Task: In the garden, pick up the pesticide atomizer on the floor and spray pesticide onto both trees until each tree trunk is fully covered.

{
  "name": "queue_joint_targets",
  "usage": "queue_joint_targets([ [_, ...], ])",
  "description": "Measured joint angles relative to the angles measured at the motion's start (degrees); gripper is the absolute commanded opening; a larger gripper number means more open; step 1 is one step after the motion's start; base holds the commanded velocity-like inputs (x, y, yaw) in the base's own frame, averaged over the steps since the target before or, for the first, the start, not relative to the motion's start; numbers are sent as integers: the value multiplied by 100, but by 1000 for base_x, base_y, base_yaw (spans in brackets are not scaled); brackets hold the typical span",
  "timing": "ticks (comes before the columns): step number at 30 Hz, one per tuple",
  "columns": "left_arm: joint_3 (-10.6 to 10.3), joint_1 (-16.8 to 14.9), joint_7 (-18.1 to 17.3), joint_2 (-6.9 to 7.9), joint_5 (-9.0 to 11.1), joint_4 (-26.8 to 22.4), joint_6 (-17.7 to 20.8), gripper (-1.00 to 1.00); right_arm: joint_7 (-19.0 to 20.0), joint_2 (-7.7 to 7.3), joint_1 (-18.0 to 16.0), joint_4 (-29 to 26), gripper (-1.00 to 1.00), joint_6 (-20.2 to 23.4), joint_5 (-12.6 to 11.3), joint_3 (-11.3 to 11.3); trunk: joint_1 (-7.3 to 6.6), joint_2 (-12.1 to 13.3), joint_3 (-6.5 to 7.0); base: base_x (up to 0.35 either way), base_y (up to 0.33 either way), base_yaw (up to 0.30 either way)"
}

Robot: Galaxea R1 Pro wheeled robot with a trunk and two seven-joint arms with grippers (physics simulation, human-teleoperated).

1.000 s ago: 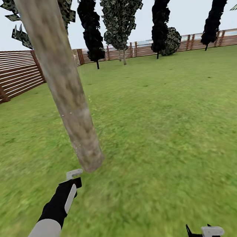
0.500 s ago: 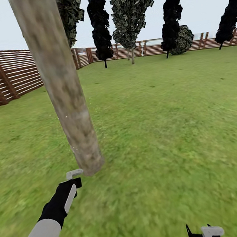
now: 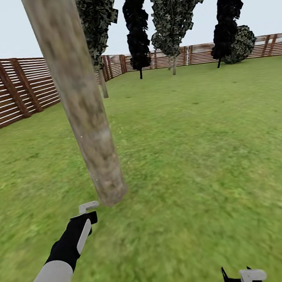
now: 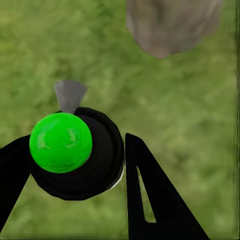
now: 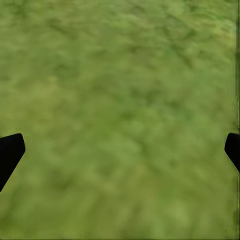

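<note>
A thick pale grey-beige tree trunk (image 3: pixel 84 113) rises from the grass just beyond my left gripper (image 3: pixel 85 219). Its base (image 4: pixel 170 25) also appears in the left wrist view. The left gripper (image 4: pixel 75 187) is shut on the pesticide atomizer (image 4: pixel 75 155), a round black bottle whose top shows bright green, with a grey nozzle pointing toward the trunk. The gripper's own pale piece sticks up above my hand. A second mottled tree (image 3: pixel 103 81) stands farther back near the fence. My right gripper (image 3: pixel 243 279) hangs low over the grass, open (image 5: pixel 120 150) and holding nothing.
A red-brown slatted fence (image 3: pixel 10 91) runs along the left and the far side. Dark narrow trees (image 3: pixel 137 25), another mottled tree (image 3: pixel 174 65) and a round bush (image 3: pixel 240 44) line the back. Open lawn (image 3: pixel 213 149) spreads to the right.
The whole view has shifted, so the camera moved: the far trees and fence slid right, and the second tree's trunk came out from behind the near trunk. Both arms look unchanged.
</note>
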Motion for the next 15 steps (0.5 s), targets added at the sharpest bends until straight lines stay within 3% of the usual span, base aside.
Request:
queue_joint_targets([
  [3, 0, 0, 0, 0, 0, 9, 0, -100, 0, 0, 0, 0, 100, 0, 0, 0, 0, 0, 0, 0, -274, 18],
  [8, 10, 0, -9, 10, 34, 38, -3, -100, 0, 0, 0, -1, 100, 0, 0, 0, 0, 0, 0, 116, -239, 239],
  [13, -50, -63, -84, -23, 31, -33, 10, -100, -8, -5, 0, -9, 100, 0, -8, -1, 0, 0, 0, 24, -17, 37],
  [15, -121, -235, -140, -91, 46, -42, 98, -100, -9, -16, 0, -9, 100, 0, -10, -2, 0, 0, 1, 0, 0, 1],
])
